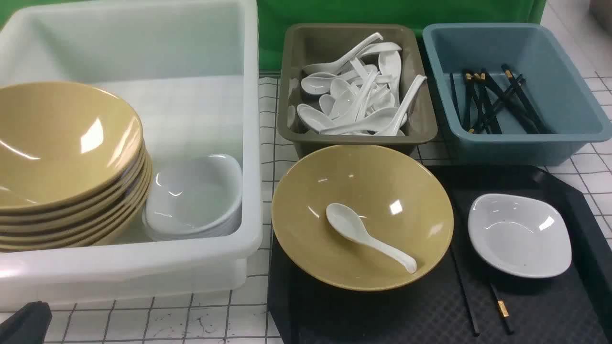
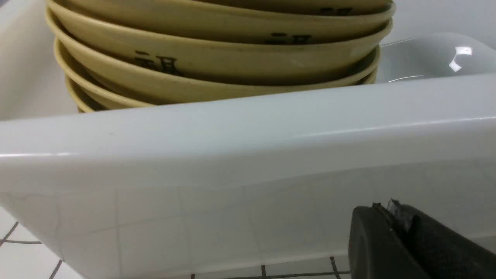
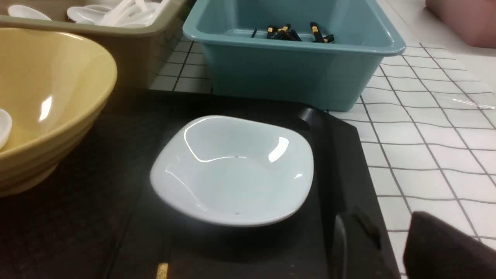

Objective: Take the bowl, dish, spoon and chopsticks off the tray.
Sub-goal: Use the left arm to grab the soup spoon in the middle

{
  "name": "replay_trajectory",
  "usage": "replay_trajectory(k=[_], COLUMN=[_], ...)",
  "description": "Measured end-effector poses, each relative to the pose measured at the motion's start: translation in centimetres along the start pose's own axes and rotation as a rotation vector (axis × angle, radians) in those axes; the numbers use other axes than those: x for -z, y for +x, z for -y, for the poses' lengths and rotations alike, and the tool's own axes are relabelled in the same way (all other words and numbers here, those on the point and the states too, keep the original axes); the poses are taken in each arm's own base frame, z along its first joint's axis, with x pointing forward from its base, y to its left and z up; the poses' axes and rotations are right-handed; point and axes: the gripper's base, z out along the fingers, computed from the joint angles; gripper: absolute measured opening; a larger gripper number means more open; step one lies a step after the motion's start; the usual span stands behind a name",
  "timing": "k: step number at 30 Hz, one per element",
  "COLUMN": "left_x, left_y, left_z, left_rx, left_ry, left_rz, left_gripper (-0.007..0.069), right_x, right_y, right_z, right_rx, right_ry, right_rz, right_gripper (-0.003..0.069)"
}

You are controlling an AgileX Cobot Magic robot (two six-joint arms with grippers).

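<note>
on the black tray (image 1: 382, 315): four items, none cleared yet.
entry for you, operator: bowl (image 1: 368, 177) sits at the tray's left end with the spoon (image 1: 363, 234) lying inside it, so the spoon likely comes out first; dish (image 1: 519, 236) at the right end, chopsticks (image 1: 499, 306) flat, far ends hidden behind the dish. white tub (image 1: 143, 272), olive tub (image 1: 420, 129) and blue tub (image 1: 526, 143) each hold one kind, which reads as sorting. left gripper (image 2: 389, 217) closed, empty, by the white tub; right gripper (image 3: 387, 236) near the dish, part open.
</note>
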Motion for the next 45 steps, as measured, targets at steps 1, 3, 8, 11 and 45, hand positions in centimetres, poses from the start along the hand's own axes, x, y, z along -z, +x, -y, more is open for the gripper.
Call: replay_trajectory(k=[1, 3, 8, 11, 45], left_x=[0.00, 0.00, 0.00, 0.00, -0.02], left_y=[0.00, 0.00, 0.00, 0.00, -0.65], left_z=[0.00, 0.00, 0.00, 0.00, -0.13], left_rx=[0.000, 0.000, 0.000, 0.000, -0.058], left_ry=[0.000, 0.000, 0.000, 0.000, -0.017], left_rz=[0.000, 0.000, 0.000, 0.000, 0.085], left_gripper=[-0.0013, -0.0013, -0.0013, -0.0013, -0.0013], right_x=[0.00, 0.00, 0.00, 0.00, 0.02], right_y=[0.00, 0.00, 0.00, 0.00, -0.85], right_z=[0.00, 0.00, 0.00, 0.00, 0.02], right_rx=[0.000, 0.000, 0.000, 0.000, 0.000], right_ry=[0.000, 0.000, 0.000, 0.000, 0.003], right_rz=[0.000, 0.000, 0.000, 0.000, 0.099], right_gripper=[0.0237, 0.0237, 0.0237, 0.0237, 0.0237])
